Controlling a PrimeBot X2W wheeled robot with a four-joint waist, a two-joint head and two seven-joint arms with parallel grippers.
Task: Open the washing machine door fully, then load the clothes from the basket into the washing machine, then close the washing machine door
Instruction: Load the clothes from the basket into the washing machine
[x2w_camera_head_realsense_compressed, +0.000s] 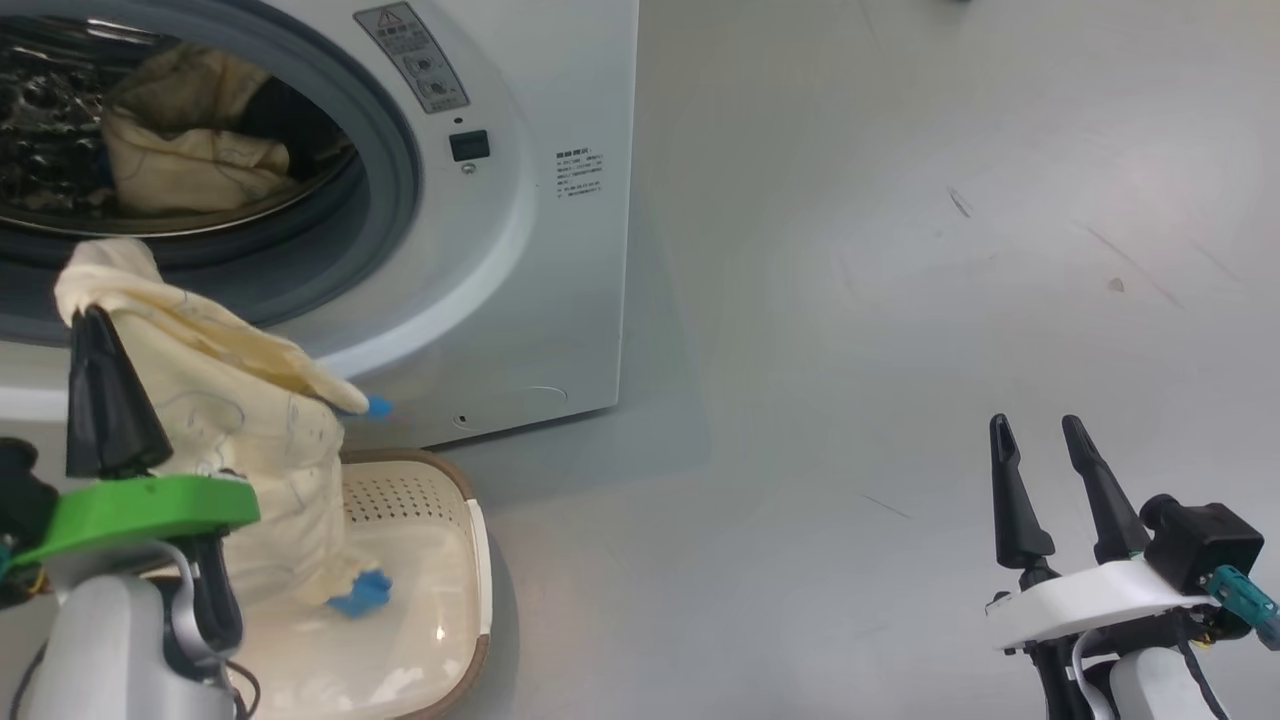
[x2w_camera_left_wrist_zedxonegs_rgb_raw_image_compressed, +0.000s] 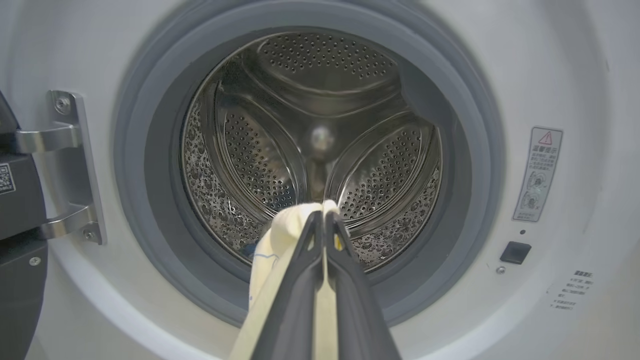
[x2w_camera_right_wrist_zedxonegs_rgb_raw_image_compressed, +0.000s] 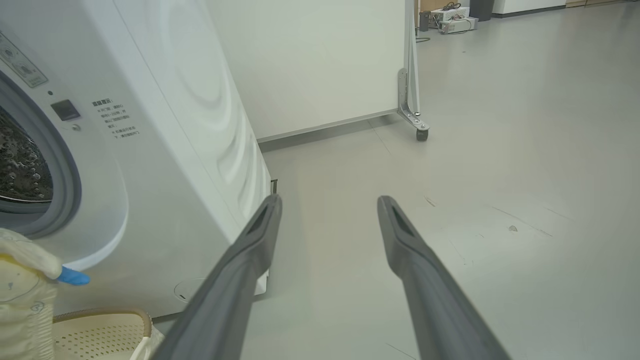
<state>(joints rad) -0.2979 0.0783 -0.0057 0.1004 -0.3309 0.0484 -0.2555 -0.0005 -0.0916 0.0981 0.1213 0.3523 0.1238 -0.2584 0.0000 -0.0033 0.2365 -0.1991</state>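
Left wrist view: left jaws clenched on a garment (x2w_camera_left_wrist_zedxonegs_rgb_raw_image_compressed: 279, 232), drum (x2w_camera_left_wrist_zedxonegs_rgb_raw_image_compressed: 300, 115) at 12 o'clock. The garment should clear the seal (x2w_camera_left_wrist_zedxonegs_rgb_raw_image_compressed: 135, 190) before release; its tail hangs into the basket (x2w_camera_head_realsense_compressed: 480, 560). Right jaws released.

This looks like a lab or test hall, not a home laundry room. A white front-loading washing machine (x2w_camera_right_wrist_zedxonegs_rgb_raw_image_compressed: 165, 125) stands by itself on a wide, open, pale grey floor (x2w_camera_head_realsense_compressed: 900, 250) marked with scuffs and thin scratches. Behind the machine is a plain white partition panel (x2w_camera_right_wrist_zedxonegs_rgb_raw_image_compressed: 310, 60), a movable wall held up by a metal bracket (x2w_camera_right_wrist_zedxonegs_rgb_raw_image_compressed: 407, 97) that ends in a small black caster (x2w_camera_right_wrist_zedxonegs_rgb_raw_image_compressed: 422, 134). Far across the floor, small equipment boxes (x2w_camera_right_wrist_zedxonegs_rgb_raw_image_compressed: 450, 14) sit against a wall with loose cables (x2w_camera_right_wrist_zedxonegs_rgb_raw_image_compressed: 425, 37) lying beside them. A cream plastic basket (x2w_camera_head_realsense_compressed: 470, 560) sits directly on the floor in front of the machine.
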